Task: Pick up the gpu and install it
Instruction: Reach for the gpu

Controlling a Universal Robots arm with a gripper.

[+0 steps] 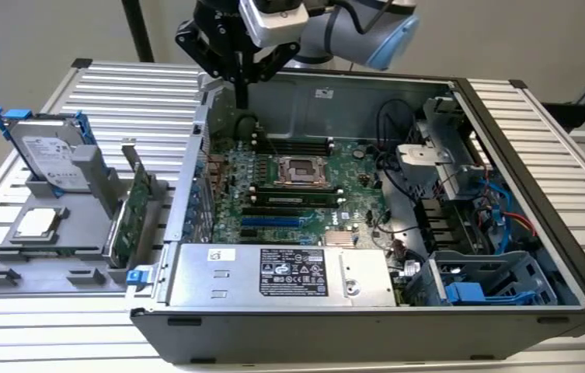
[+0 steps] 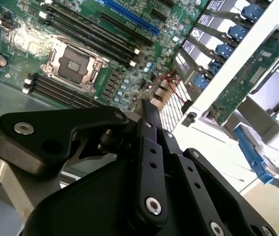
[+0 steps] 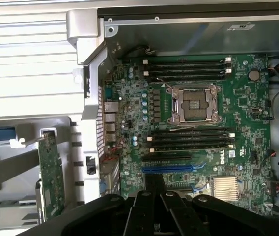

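The pincer hangs with its fingers pressed together (nothing between them). Beneath it lies the motherboard inside the open computer case. Past the case wall, well apart from the pincer, the gpu stands on edge in a grey rack on the tabletop, a hard drive beside it.

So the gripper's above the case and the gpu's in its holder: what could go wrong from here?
1. The gripper hangs shut over the case's rear corner. If it goes down to the gpu like that, it would likely knock the card rather than grip it.
2. The gpu stands on edge close beside the case wall, so a finger may catch the wall.
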